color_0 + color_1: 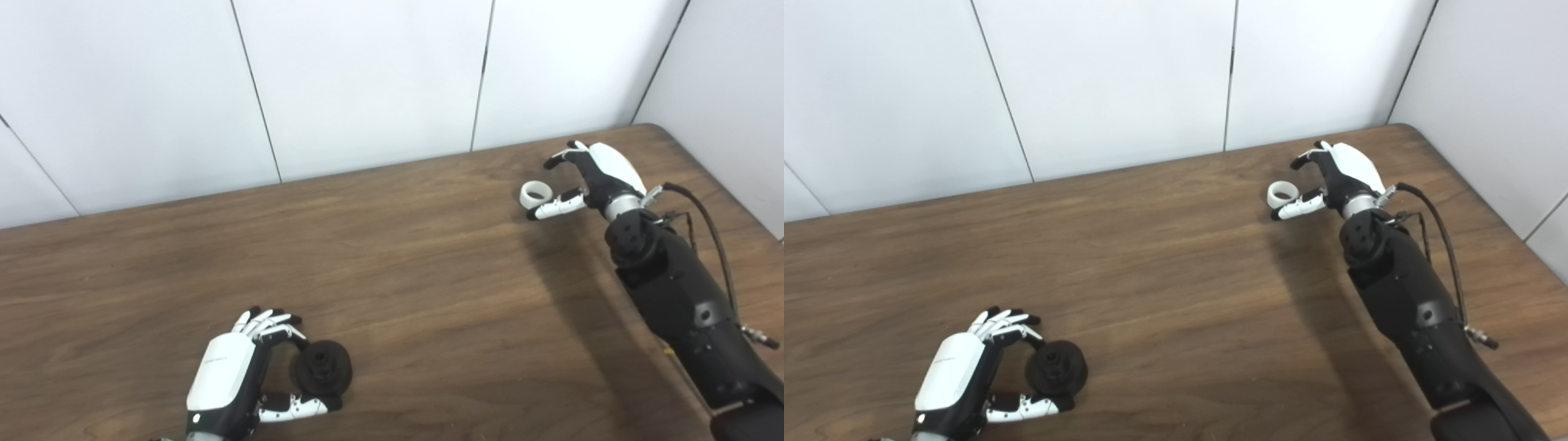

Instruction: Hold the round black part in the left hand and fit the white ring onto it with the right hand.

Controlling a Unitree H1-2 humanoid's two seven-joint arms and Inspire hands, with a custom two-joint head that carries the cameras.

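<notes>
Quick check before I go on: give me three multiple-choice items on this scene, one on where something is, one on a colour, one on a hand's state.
1. Where is the white ring?
A. far right of the table, by the right hand
B. near left, by the left hand
C. on top of the black part

2. What colour is the table?
A. white
B. brown wood grain
C. green

3. How is the left hand placed?
A. flat on the table, away from everything
B. raised high, holding the ring
C. curled around the round black part, fingers above and thumb below

Answers:
1 A, the ring lies between the fingers and thumb of the right hand.
2 B, wood grain shows all over it.
3 C, the part sits in the hand's curve on the table.
</notes>
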